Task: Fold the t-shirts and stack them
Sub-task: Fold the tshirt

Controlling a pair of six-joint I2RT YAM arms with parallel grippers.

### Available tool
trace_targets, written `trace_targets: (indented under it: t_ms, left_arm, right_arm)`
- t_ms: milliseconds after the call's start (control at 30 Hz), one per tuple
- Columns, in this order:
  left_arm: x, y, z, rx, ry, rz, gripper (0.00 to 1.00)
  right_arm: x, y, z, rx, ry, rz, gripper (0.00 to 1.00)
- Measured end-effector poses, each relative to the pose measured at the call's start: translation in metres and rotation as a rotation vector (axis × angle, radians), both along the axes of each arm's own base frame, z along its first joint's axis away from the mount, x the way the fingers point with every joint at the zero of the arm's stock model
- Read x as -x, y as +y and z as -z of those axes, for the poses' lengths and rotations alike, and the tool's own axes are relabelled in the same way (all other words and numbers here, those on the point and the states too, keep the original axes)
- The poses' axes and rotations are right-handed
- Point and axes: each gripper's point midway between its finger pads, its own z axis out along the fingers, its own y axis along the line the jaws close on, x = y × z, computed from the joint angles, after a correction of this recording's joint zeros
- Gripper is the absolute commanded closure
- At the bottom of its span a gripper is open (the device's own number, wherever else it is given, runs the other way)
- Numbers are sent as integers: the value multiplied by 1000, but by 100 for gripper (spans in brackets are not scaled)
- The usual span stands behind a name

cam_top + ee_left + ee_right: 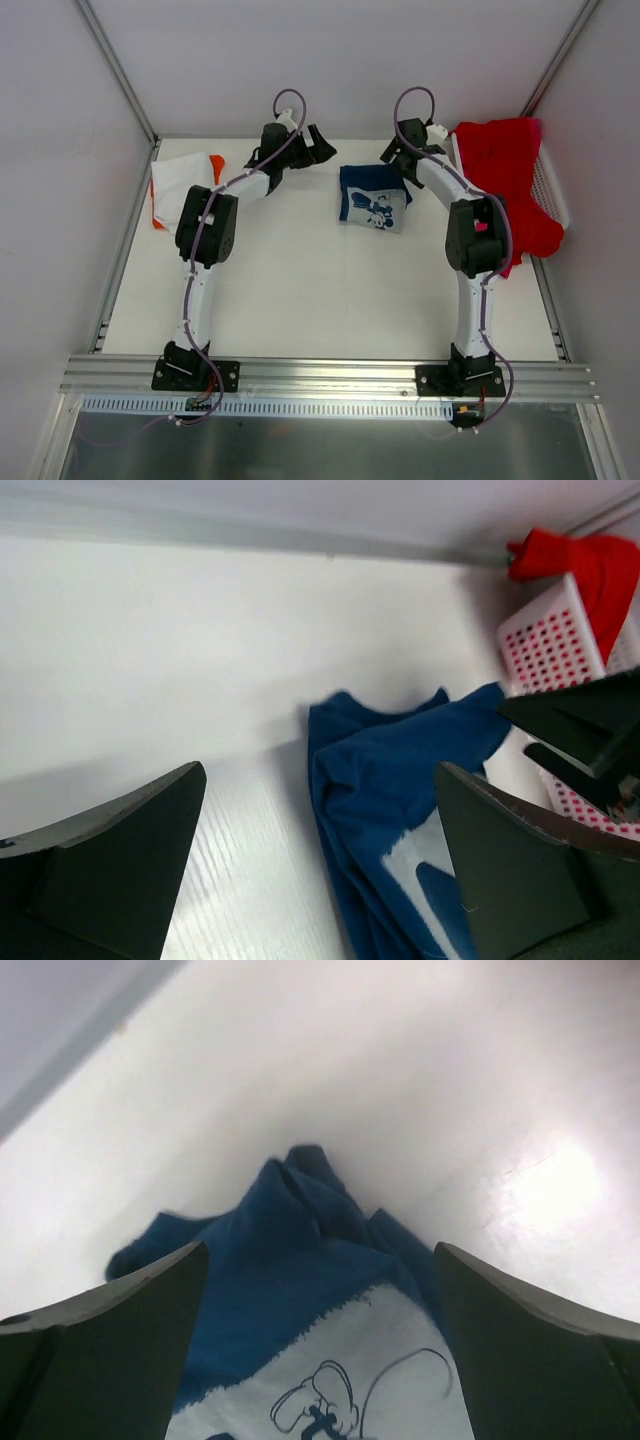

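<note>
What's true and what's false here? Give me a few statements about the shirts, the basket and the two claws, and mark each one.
1. A navy blue t-shirt with a white print lies on the table. True.
2. The left gripper is clamped on that blue shirt. False: its jaws stand open and hold nothing.
3. Red cloth hangs over the white mesh basket at the right. True.
4. The white and orange shirts lie beside the basket. False: they lie at the far left of the table.
5. The right gripper is open, just above the blue shirt's far edge. True.
</note>
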Motion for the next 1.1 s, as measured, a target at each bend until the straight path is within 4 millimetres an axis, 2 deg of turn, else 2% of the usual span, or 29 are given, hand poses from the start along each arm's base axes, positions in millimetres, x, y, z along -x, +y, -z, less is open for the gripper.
trace_targets:
  t_ms: [67,133,233,267,300,333,367,400,433,467,500,567,600,633,800,900,967,1100]
  left_arm:
    - [-9,7,-22,14,-41,-15,1]
    - [-12,16,-45,25,-73,-29,1]
    - [-5,23,-88,47,-121,-36,1]
    - [3,24,-107,58,-143,-35,1]
    - [15,26,-126,72,-162,-32,1]
    - [28,28,-141,82,-175,-31,1]
    - [44,29,-155,92,-183,-26,1]
    - [55,30,-165,100,-192,-23,1]
    - [72,30,-178,112,-212,-18,1]
    - [89,32,-187,121,-222,-15,1]
    - [105,33,-194,129,-227,-10,1]
    - [136,33,-199,143,-236,4,1]
    - [150,34,-194,144,-229,9,1]
    - [162,35,-187,141,-214,16,1]
    - [202,51,-133,93,-105,-4,1]
    - [218,62,-118,68,-66,-27,1]
    - [224,67,-121,63,-73,-37,1]
    - [229,75,-140,68,-124,-62,1]
  right_arm:
    - [0,-8,-22,53,-43,7,0]
    - [4,-14,-58,104,-111,9,0]
    - [21,-12,-131,155,-251,-2,1]
    - [29,-9,-157,161,-303,-12,1]
    - [38,-4,-182,157,-354,-27,6]
    - [48,3,-207,139,-409,-46,14]
    - [59,11,-228,109,-460,-76,35]
    - [71,21,-242,80,-492,-117,52]
    - [79,29,-251,39,-517,-149,79]
    - [87,38,-258,3,-539,-188,100]
    - [92,46,-259,-32,-546,-218,99]
    - [95,66,-245,-86,-524,-276,100]
    - [93,78,-224,-109,-487,-317,99]
    - [92,84,-212,-117,-463,-336,100]
    - [73,132,-89,-217,-223,-471,100]
    - [71,143,-34,-287,-113,-486,100]
    - [70,146,-12,-337,-71,-474,100]
    - [71,146,1,-409,-74,-428,100]
